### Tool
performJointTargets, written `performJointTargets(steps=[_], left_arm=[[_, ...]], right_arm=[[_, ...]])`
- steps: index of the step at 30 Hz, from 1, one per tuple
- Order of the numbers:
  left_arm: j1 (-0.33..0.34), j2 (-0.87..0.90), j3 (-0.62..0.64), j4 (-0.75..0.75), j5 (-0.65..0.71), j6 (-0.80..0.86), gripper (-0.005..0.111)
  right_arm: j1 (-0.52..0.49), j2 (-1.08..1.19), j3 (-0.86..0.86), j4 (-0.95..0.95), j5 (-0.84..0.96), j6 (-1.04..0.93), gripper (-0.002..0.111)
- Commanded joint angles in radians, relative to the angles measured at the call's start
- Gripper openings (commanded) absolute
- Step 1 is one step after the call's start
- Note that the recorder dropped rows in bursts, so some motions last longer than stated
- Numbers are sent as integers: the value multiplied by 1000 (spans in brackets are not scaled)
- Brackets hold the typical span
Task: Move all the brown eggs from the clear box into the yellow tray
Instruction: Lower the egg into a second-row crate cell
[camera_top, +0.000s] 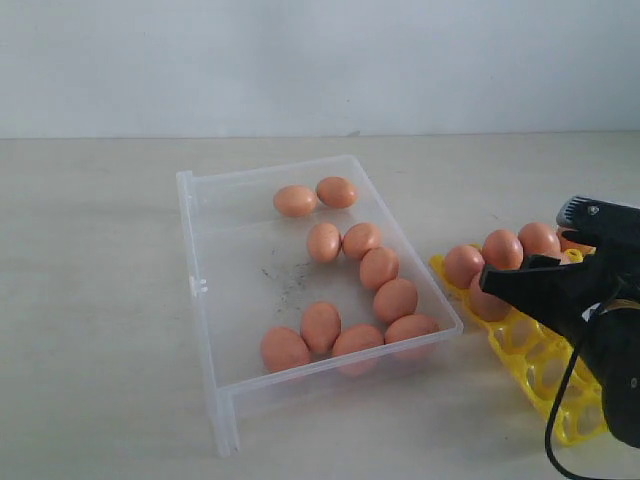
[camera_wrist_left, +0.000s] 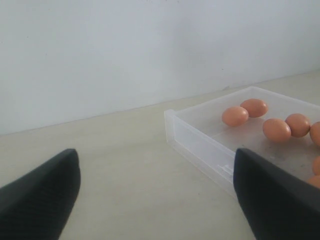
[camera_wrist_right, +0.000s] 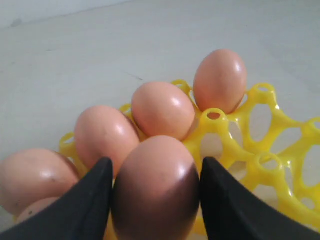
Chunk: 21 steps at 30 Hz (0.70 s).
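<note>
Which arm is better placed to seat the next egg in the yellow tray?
Right. The right gripper grips a brown egg at the yellow tray; the left gripper hangs open and empty outside the clear box.

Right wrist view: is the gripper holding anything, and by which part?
Yes: a smooth orange-brown egg, jaws on opposite sides of its middle, at the yellow openwork tray.

You have the shallow clear plastic box (camera_top: 240, 280) on the pale table (camera_top: 90, 350), the yellow openwork plastic egg tray (camera_top: 530, 355) just beside its right wall. Ten brown oval eggs (camera_top: 323, 242) lie in the box, mostly along its right and near walls; others sit in the tray's far row.
</note>
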Motion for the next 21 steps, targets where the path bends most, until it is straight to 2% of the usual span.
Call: performJointTargets(steps=[1,18,21], left_arm=[[-6,-4,4,-7,-8,-8,78],[-6,-4,4,-7,-8,-8,78],[-6,-4,4,-7,-8,-8,78]], right_arm=[[-28,12,-4,-31,-2,-12,0],[-28,49,-4,-105,34,-9,0],[-28,49,-4,-111,34,-1,13]])
